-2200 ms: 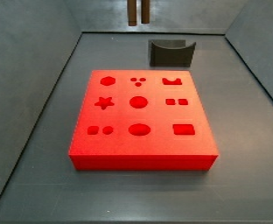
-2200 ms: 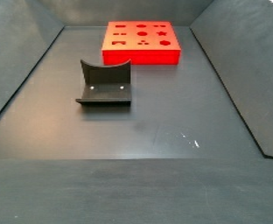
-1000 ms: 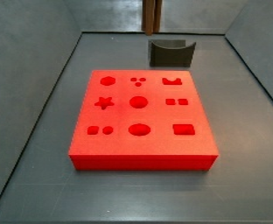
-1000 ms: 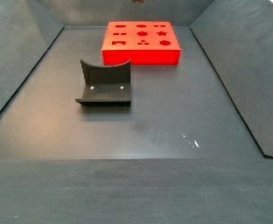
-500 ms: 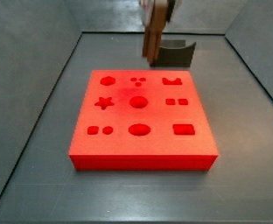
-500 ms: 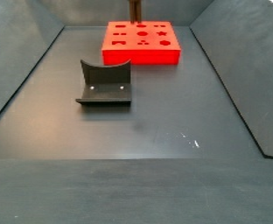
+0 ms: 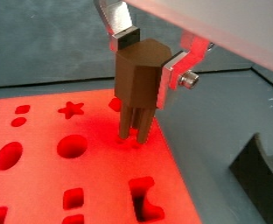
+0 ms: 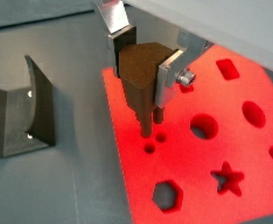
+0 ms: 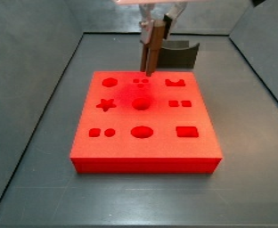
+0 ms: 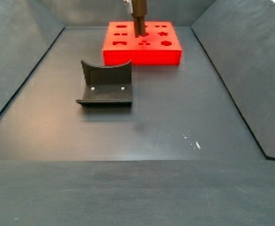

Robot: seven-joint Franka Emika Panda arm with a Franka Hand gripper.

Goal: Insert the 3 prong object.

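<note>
**A:** Where is the gripper [image 7: 149, 54]?

**B:** Above the red block [image 9: 145, 120], over the end of it nearest the fixture [image 9: 175, 53]. In both wrist views its silver fingers [image 8: 171, 76] are closed against the flat sides of the 3 prong object [image 7: 139, 89], clamping it near its upper part.

**A:** And how does the piece hang?

**B:** Upright, prongs pointing down. In a wrist view the prongs [image 7: 134, 124] reach down toward the red surface beside the star-shaped cut-out [image 7: 70, 110]. In a side view the dark-brown piece [image 9: 155, 50] stands over the group of three small round holes [image 9: 141, 83], between the hexagonal hole [image 9: 110, 81] and the notched hole [image 9: 175, 83]. I cannot tell whether the prong tips touch the block or have entered the holes.

**A:** What else is on the counter [image 10: 164, 124]?

**B:** The fixture, dark with a curved top. In a side view it sits just behind the far end of the red block. From the opposite side it [image 10: 105, 84] stands nearer the camera, well apart from the block [image 10: 144, 43], and the 3 prong object [image 10: 137, 18] shows as a thin dark bar over the block's far part.

**A:** Does the gripper hide anything?

**B:** In a side view only its lower edge [image 9: 157, 10] shows, at the frame's upper border.
</note>
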